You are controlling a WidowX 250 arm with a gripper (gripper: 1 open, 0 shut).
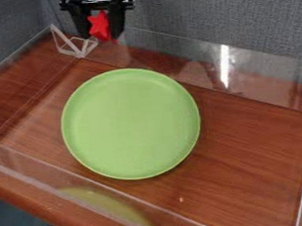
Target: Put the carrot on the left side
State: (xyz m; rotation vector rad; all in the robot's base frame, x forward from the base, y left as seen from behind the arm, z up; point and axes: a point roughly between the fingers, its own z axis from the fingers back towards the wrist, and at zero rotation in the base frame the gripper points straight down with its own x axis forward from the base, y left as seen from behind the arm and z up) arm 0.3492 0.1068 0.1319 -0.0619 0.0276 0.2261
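Carrot (100,26), bright red and short in the view, hangs in the grip of the black gripper (98,10), whose jaws are closed on it, up near the top edge of the picture and left of its middle. The carrot is held above the far left part of the table (238,167), apart from the wooden surface, with the grey textured wall (237,8) behind it. Its lower end points down toward the table, and the upper part runs up between the dark fingers, so its full length cannot be seen. Just below and to the left of the carrot, in the far left corner, stands a white wire-like frame (70,42) with angled bars; whether the carrot touches it cannot be told from this view. The round light-green plate (131,124) lies flat around the middle of the table, nearer the camera than the carrot and well apart from it. Clear see-through panels edge the table, and a bright vertical glint (225,67) shows on the far one, to the right of the gripper. Toward the near left edge, a pale yellow-green curved shape (109,208) shows, blurred, beyond the plate's lower left rim
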